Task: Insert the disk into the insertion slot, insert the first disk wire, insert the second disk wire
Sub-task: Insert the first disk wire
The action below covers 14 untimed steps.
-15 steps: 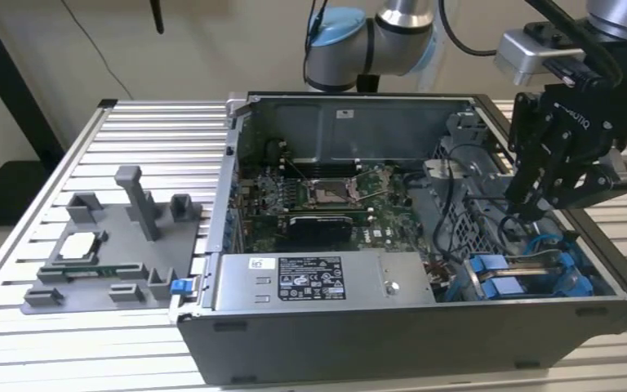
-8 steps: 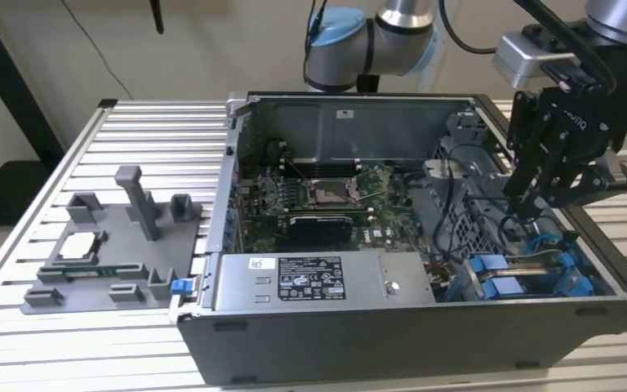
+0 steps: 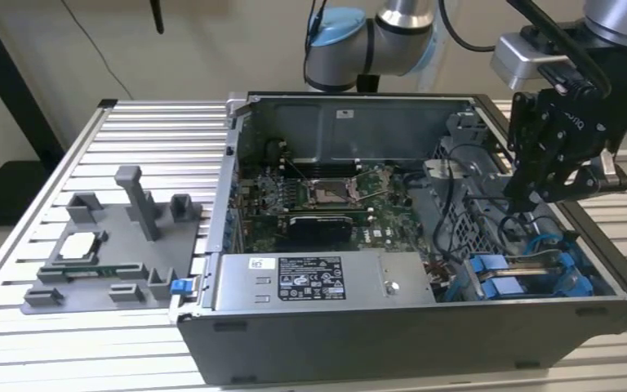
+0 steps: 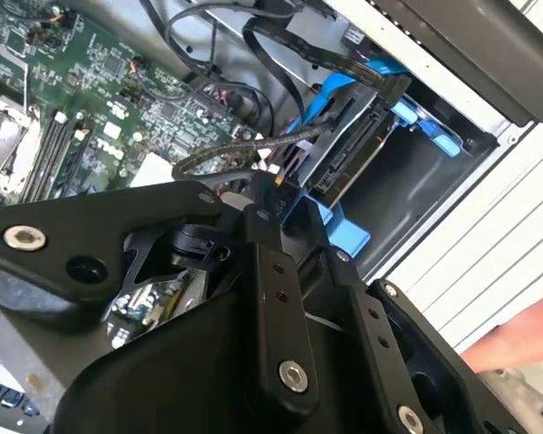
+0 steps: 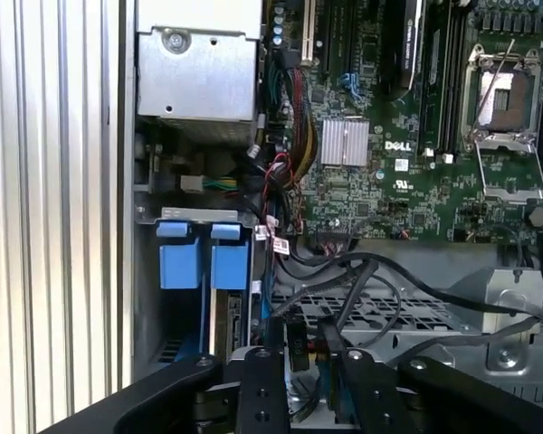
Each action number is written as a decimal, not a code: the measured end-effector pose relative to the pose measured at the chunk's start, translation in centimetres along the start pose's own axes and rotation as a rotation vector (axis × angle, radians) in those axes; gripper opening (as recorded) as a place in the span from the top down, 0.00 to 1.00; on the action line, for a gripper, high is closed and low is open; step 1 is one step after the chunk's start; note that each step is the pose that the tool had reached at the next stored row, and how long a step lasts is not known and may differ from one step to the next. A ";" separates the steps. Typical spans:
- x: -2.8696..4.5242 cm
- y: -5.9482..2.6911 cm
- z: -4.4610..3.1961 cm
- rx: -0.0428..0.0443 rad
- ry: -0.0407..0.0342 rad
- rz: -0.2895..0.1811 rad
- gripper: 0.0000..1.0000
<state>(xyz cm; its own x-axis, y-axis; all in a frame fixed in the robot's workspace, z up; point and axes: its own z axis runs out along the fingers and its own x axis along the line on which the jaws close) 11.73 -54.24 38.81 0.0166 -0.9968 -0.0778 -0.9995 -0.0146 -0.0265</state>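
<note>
The disk sits in the insertion slot at the corner of the open computer case, on the exterior view's right, its blue carrier tabs standing side by side at the slot's mouth. The end effector hangs inside the case just above that corner; in the second wrist view its fingers are open and empty near the disk. A grey power-supply box lies beside the slot, with the motherboard behind it. The case stands on a slatted metal bench. A person's hand rests at the bench's edge.
</note>
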 end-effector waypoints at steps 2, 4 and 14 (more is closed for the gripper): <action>0.09 0.01 -0.01 0.0001 -0.0029 0.000 0.00; 0.27 0.01 -0.03 0.0001 -0.0043 0.000 0.00; 0.78 0.23 0.03 0.0049 -0.0113 -0.002 0.00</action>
<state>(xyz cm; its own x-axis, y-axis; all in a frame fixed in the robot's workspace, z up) 11.52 -55.03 38.72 0.0190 -0.9959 -0.0890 -0.9994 -0.0162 -0.0315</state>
